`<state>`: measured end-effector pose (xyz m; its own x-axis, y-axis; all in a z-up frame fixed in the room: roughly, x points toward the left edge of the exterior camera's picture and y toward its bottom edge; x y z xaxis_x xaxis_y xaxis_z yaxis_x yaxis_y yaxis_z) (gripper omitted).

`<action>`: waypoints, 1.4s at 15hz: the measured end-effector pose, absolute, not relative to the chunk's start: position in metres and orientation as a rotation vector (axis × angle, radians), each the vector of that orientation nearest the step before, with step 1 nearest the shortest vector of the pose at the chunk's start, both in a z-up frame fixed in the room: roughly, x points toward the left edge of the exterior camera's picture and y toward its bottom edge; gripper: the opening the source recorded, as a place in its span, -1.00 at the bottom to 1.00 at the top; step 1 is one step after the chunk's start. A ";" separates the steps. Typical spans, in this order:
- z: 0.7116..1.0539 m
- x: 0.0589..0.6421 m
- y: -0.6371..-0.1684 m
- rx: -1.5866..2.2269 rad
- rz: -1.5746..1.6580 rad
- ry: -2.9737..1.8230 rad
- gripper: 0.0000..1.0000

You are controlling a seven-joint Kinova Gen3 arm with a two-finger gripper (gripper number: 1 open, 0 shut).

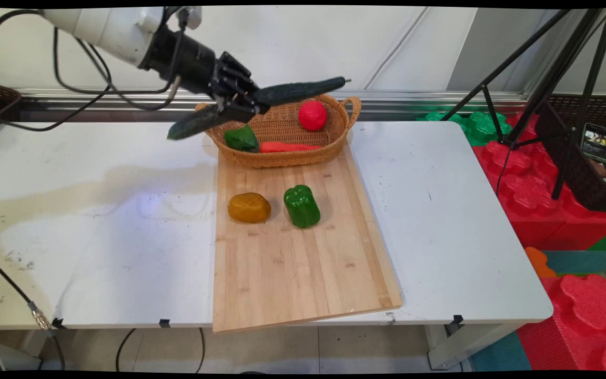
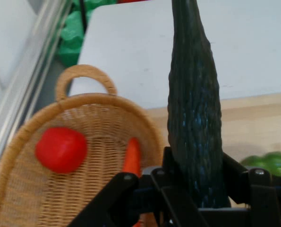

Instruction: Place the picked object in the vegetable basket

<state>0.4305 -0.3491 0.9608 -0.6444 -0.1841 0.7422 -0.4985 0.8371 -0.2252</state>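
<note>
In the upper middle of the main view, a long dark green cucumber [image 1: 261, 105] is clamped between the fingers of the black gripper [image 1: 242, 102] and held in the air above the left end of a wicker basket [image 1: 282, 158]; it is tilted, its right tip higher than its left. In the hand view the cucumber [image 2: 194, 109] rises from the closed gripper [image 2: 197, 189] to the top edge. Inside the basket a red tomato [image 1: 312, 115], an orange carrot [image 1: 287, 147] and a green leafy vegetable [image 1: 241, 139] are seen. The basket rests on the far end of a wooden cutting board [image 1: 292, 273], on which a brown potato [image 1: 249, 207] and a green bell pepper [image 1: 302, 206] lie side by side, apart from each other. The board lies on the white table [image 1: 98, 237]
</note>
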 end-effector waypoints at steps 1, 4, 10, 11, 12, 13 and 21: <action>0.959 0.430 -0.358 0.492 0.558 -2.263 -1.00; 0.951 0.426 -0.384 0.473 0.609 -2.285 -1.00; 0.924 0.413 -0.442 0.420 0.697 -2.361 -1.00; 0.919 0.411 -0.450 0.415 0.704 -2.372 -1.00; 0.913 0.409 -0.459 0.411 0.711 -2.383 -1.00; 0.908 0.406 -0.469 0.409 0.714 -2.394 -1.00; 0.869 0.398 -0.520 0.410 0.704 -2.469 -1.00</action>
<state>0.3984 -0.5198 0.8689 -0.8106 -0.1380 0.5692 -0.4175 0.8177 -0.3963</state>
